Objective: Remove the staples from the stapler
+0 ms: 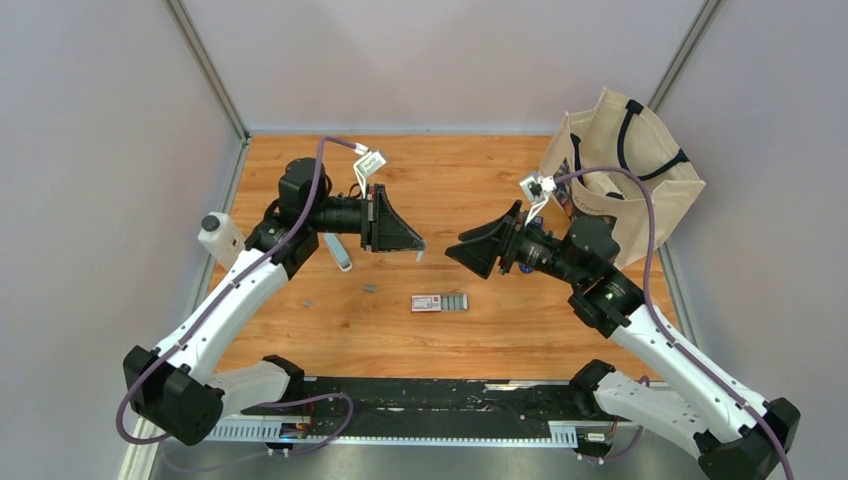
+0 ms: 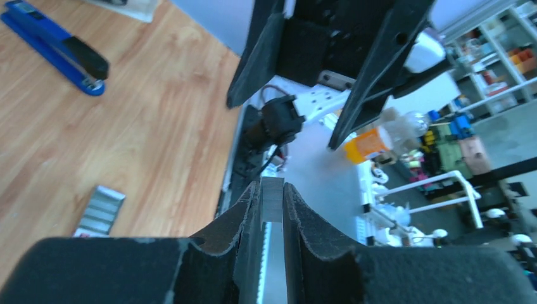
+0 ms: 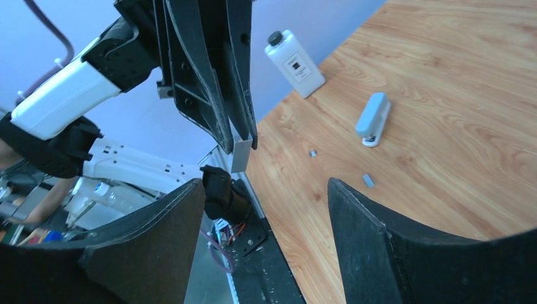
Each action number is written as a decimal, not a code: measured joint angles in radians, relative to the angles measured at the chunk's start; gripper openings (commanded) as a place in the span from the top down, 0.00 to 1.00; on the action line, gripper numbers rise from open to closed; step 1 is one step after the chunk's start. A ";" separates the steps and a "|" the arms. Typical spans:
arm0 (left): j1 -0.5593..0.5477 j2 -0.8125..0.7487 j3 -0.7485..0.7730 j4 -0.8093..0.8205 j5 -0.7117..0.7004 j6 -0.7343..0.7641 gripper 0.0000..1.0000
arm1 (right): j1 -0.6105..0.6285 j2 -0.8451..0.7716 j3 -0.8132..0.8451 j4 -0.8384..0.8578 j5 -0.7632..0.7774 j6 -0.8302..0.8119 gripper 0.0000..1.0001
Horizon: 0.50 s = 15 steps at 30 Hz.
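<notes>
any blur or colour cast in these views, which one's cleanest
Top external is cleanest: sharp, evenly lit. Left wrist: the shut left claw is an out-of-focus foreground, the staple strip it pinches soft, the stapler saturated blue. Right wrist: bluish cast, a different stapler that is itself light blue, the open right claw dark and blurred.

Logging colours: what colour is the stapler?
Stapler: blue, black end; best in left wrist view.

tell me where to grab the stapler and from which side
I'd grip the stapler across its long sides near the middle, coming down from above: it lies flat on the table, long and slim, with bare wood on both sides. The open right claw is free; the left claw is shut on a staple strip.
</notes>
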 measured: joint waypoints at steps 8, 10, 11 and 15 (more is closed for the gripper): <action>0.018 -0.012 -0.040 0.413 0.069 -0.418 0.72 | 0.081 0.089 0.005 0.076 -0.062 0.011 0.36; 0.019 -0.017 -0.063 0.490 0.074 -0.481 0.72 | 0.091 0.100 0.010 0.095 -0.062 0.019 0.38; 0.020 -0.018 -0.073 0.520 0.076 -0.506 0.72 | 0.094 0.106 0.013 0.107 -0.062 0.023 0.38; 0.024 -0.018 -0.091 0.576 0.079 -0.564 0.73 | 0.100 0.117 0.016 0.171 -0.063 0.056 0.40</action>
